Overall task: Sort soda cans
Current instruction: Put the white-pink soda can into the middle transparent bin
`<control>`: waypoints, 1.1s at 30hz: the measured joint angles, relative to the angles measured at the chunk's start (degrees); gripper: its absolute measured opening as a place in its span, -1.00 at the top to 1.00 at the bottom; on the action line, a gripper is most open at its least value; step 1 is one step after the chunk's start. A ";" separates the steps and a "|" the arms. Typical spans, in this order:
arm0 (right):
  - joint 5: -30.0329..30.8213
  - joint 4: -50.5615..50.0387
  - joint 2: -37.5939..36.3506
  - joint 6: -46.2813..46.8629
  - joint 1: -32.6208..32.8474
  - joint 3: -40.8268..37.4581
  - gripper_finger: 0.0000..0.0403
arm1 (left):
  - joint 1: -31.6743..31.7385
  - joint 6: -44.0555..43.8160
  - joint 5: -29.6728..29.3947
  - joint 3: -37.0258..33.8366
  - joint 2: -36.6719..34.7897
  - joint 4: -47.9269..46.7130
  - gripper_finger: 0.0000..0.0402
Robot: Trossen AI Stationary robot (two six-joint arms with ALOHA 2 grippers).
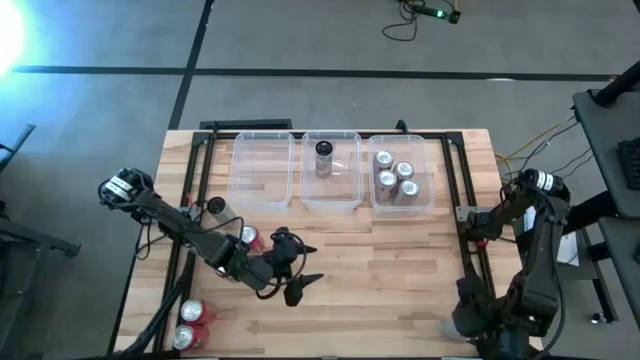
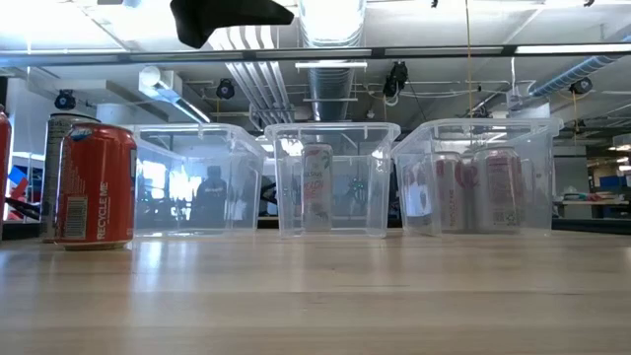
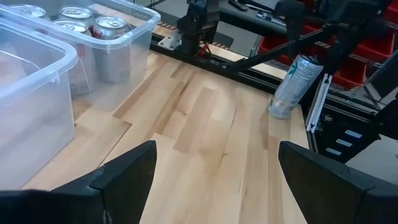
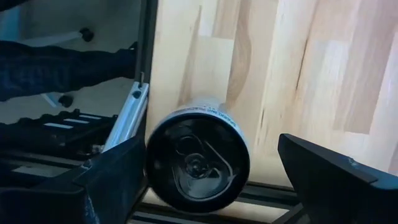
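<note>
Left gripper hovers over bare wood in front of the bins, fingers spread and empty. Right gripper stands released over a dark-topped can at the table's right front edge. Four cans fill the right bin; one can stands in the middle bin; red cans wait front left.

Overhead straight down on table; low level across it; wrists close; bins shared.
</note>
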 joint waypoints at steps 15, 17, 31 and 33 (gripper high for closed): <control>-2.07 6.12 0.04 0.74 -0.02 -5.52 -0.79 | 0.11 0.59 0.04 -0.06 -3.25 -7.01 -0.60; -2.07 6.05 0.04 1.31 -0.02 -5.70 -0.75 | 0.11 0.25 0.05 -0.07 -4.97 -9.43 -0.60; -0.69 2.26 0.12 -4.13 -9.46 0.43 -0.23 | 0.28 3.97 -1.98 -0.07 -23.12 -24.97 -0.60; 1.73 -0.08 0.09 -9.40 -13.11 3.61 -0.23 | 0.28 5.17 -2.17 -0.07 -25.63 -26.94 -0.60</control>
